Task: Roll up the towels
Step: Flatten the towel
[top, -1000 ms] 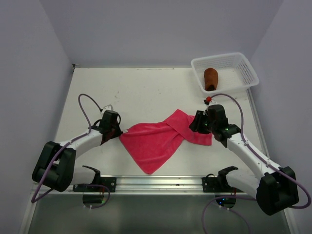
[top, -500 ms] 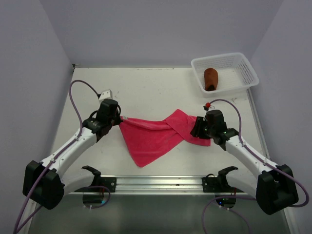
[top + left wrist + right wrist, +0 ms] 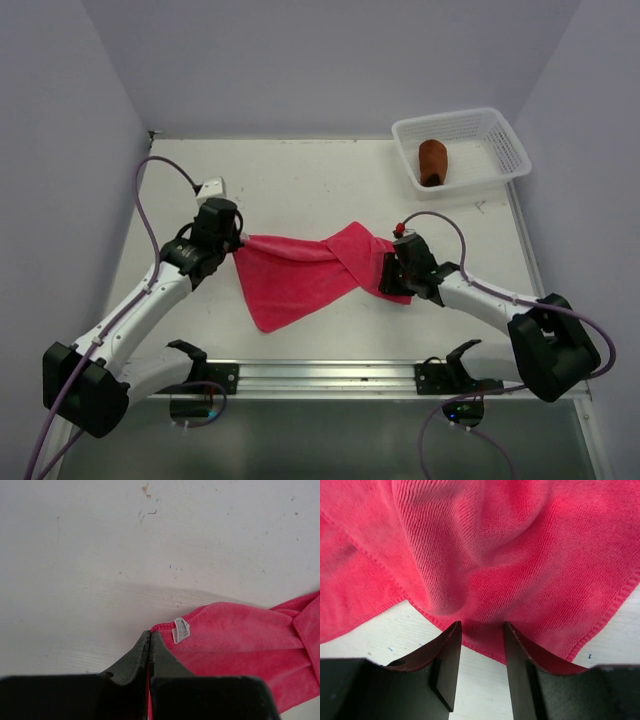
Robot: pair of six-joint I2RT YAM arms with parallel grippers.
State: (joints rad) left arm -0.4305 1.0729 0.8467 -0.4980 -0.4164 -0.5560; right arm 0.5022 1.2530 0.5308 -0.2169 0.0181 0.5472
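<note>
Pink terry is at both sets of fingers.

Left fingers: clenched tight, no gap showing, nipping the pink towel at its very corner, just beside the small white label. That corner seems to hang well above the desk, judging by the shadow under it.

Right fingers: part closed. A thick fold of the hem sits between the tips, bare desk shows lower in the gap. Judged a grasp on bunched cloth, not a release.

Outward, top view: the towel spans from the left fingers to the right fingers. Long axis runs left to right across the desk, one end per arm. Cloth is twisted once near the right third, and a loose corner trails toward the near edge.

Judgement: rolling needs this strip flat along that left-right axis. The twist lies nearer the right arm, so that end probably has to turn or be reset first.

Rust-brown towel: lies bundled in the white basket at the far right corner, well apart from both arms, nearer the right one.
</note>
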